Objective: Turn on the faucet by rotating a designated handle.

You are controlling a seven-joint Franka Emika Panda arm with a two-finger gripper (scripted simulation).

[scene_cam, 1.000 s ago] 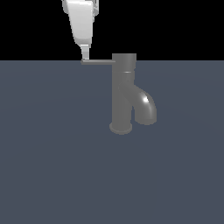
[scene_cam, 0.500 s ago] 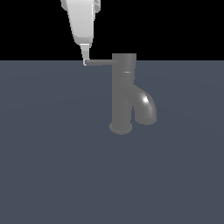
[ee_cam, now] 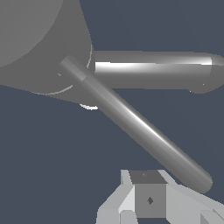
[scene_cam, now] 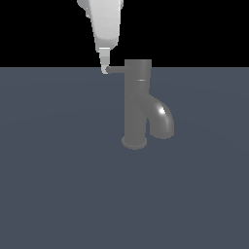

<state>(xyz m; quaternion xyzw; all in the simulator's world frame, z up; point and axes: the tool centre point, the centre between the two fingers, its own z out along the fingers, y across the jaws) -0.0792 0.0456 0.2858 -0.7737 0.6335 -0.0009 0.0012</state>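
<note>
In the exterior view you see the white arm coming down from the top edge, leaning slightly so that it narrows toward its lower end. The gripper (scene_cam: 104, 69) hangs at the bottom of it, tip pointing down, right at the line where the black background meets the grey-blue floor (scene_cam: 58, 185). The faucet (scene_cam: 135, 104) stands upright on that floor near the middle, on its round base flange, with the glossy spout (scene_cam: 162, 119) curving down on the exterior view's right. The handle (scene_cam: 115, 69) sticks out level from the top cap toward the exterior view's left, and its free end meets the gripper tip; they look to be touching there. From this side you see the fingers only as one narrow pale piece, so you cannot tell whether they are spread or pressed together.

In the wrist view you look down past the gripper (ee_cam: 151, 199) onto the faucet (ee_cam: 39, 41) from above. The handle (ee_cam: 135, 127) runs as a long diagonal rod from the cap out toward the gripper, and its rounded end lies just beside the pale finger blocks. The spout (ee_cam: 153, 70) reaches away from the cap in another direction, well apart from the gripper. The finger parts crowd together at the frame edge; you cannot tell whether they pinch the rod or merely rest against it.
</note>
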